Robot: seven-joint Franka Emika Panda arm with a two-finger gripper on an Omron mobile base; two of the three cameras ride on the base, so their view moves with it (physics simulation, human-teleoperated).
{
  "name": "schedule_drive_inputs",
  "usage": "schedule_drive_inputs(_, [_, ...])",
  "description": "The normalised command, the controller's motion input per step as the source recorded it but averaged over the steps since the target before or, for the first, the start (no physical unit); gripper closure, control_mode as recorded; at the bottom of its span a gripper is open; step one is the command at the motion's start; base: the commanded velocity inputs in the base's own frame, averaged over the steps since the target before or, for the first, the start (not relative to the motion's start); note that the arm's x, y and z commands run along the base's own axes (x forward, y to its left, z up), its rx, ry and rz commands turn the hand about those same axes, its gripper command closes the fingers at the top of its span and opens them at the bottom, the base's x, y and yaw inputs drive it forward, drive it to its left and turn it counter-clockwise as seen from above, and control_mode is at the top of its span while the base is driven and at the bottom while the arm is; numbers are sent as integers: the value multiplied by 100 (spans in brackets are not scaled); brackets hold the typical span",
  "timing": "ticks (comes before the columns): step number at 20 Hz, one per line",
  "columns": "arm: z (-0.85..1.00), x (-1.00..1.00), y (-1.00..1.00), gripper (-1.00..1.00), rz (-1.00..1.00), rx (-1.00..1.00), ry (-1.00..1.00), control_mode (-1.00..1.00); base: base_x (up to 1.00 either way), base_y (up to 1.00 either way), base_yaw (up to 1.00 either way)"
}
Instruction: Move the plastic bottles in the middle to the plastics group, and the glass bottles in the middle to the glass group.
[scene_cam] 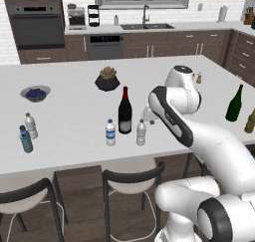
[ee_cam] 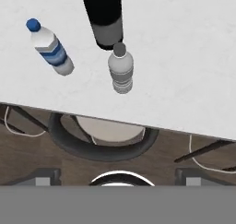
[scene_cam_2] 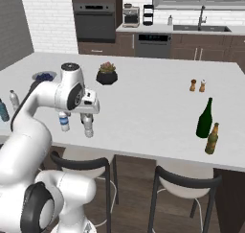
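in the left base view, the dark wine bottle stands mid desk, the blue label bottle and the plain grey bottle in front of it. two small bottles stand far left, the green bottle far right.

in the right base view, the pincer hangs just above the plain grey bottle; i cannot tell if it is spread or pressed together.

in the hand view, the plain grey bottle stands just in front of the dark wine bottle.

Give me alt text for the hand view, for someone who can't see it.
Looking down from the robot's hand at a white countertop: a plain greyish water bottle stands near the centre, just in front of a dark wine bottle, with a blue-labelled, blue-capped water bottle off to the left. Past the counter's edge, a dark-framed stool stands on a wood floor.
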Motion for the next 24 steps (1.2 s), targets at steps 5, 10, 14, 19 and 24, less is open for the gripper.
schedule_drive_inputs(5, [-43, 82, 18, -100, 17, -1, 1, -100, 0, 0, 0])
schedule_drive_inputs(10, [-26, 53, 13, -100, 12, -7, 0, -100, 0, 0, 0])
schedule_drive_inputs(14, [-15, 49, 1, -100, 2, -10, 4, -100, 0, 0, 0])
schedule_drive_inputs(19, [-18, 34, 8, -100, 0, -9, 3, -100, 0, 0, 0])
schedule_drive_inputs(24, [-22, 34, 5, -100, 0, 0, 1, -100, 0, 0, 0])
